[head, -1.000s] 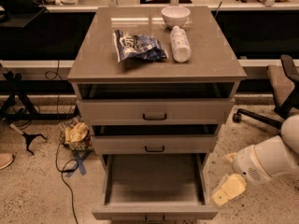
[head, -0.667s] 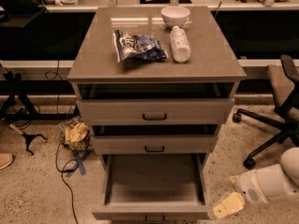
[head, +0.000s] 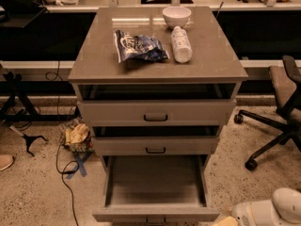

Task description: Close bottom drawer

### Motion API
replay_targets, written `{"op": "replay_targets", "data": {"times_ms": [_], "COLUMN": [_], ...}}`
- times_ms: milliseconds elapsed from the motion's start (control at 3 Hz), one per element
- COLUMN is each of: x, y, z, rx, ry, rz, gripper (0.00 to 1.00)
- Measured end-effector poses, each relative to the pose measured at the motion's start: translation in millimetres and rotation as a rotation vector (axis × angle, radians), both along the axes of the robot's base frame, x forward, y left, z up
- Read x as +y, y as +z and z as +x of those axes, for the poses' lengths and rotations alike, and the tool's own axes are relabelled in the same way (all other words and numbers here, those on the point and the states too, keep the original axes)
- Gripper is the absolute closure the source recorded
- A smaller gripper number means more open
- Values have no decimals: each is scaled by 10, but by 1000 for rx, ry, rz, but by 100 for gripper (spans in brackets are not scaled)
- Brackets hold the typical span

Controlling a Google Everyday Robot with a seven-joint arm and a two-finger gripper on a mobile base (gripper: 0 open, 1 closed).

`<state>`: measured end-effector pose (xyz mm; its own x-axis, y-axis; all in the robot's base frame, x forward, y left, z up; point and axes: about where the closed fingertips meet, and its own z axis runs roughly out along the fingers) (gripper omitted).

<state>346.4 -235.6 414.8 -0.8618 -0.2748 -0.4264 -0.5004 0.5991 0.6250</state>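
The bottom drawer [head: 155,185] is hanging wide open, its tray pulled right out of the bench [head: 94,55] toward us, with nothing showing inside. Its low front is running side to side across the view, and the handle [head: 155,219] is sitting dead centre at the lower edge. Of the 3 drawers, the middle drawer [head: 155,145] and top drawer [head: 155,112] are sitting nearly home above it.

The gripper [head: 225,221] is peeking in at the bottom right, just beside the front's right corner, on the end of the white arm [head: 268,213]. Only its yellowish tip is showing, so I cannot tell whether it is spread or closed.

Here is what matters: the front is lying to the gripper's left in this view and about level with it, while the drawer's travel is running away from us, into the bench. I am guessing the gripper needs to come across in front of that panel before any push can count.

Compared with 1 second ago, the gripper has been sinking steadily. It was riding higher, out beside the tray's right wall, and now it is down at the front's height. The drawer itself has not budged.
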Motion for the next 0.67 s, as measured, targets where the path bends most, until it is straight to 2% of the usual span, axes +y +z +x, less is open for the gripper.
{"op": "replay_targets", "data": {"times_ms": [333, 667], "x": [41, 142], "y": [-739, -1327], "z": [-172, -362], "rx": [103, 180], "ry": [-43, -82], "rz": [42, 59], "gripper": [15, 39]}}
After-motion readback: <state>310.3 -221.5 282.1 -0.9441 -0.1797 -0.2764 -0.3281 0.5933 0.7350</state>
